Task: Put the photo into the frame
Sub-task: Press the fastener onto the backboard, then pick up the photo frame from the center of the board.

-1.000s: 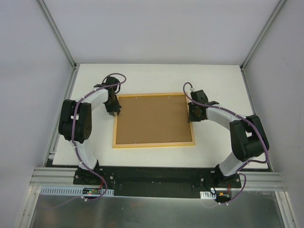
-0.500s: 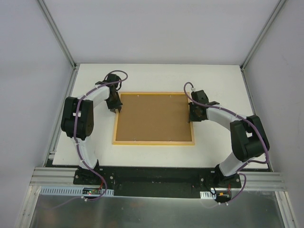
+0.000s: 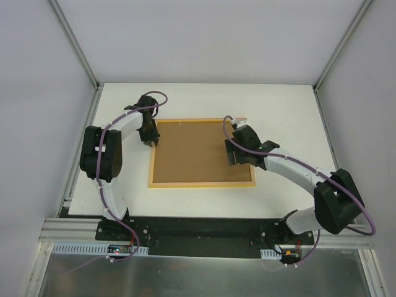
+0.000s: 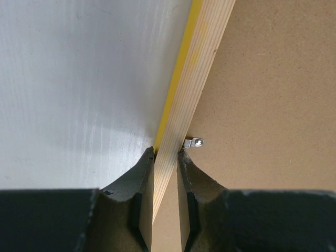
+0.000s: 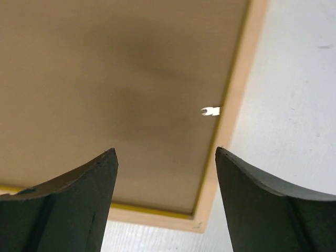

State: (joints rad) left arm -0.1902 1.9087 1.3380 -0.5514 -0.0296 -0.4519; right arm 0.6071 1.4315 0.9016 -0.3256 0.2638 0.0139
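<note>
The white table (image 3: 278, 105) takes up most of the space, and the frame (image 3: 201, 185) lies near its middle between the two arms. It is face down with its light wood back up. Its long axis runs left to right across the table, and the long sides point toward the arms' bases and the far wall. The brown backing panel (image 3: 192, 154) sits inside it, filling the opening.

The left claw (image 3: 150, 137) is at the frame's left rail, close to the far corner, and is clamped on that rail. The wrist view shows the wood pinched between both fingers (image 4: 186, 178), with a yellow strip along the rail's outer edge. I can't tell whether that edge is off the table.

The right claw (image 3: 232, 154) hangs over the panel's right part, jaws spread wide and holding nothing. A small metal clip (image 5: 210, 111) sits at the rail beyond them.
</note>
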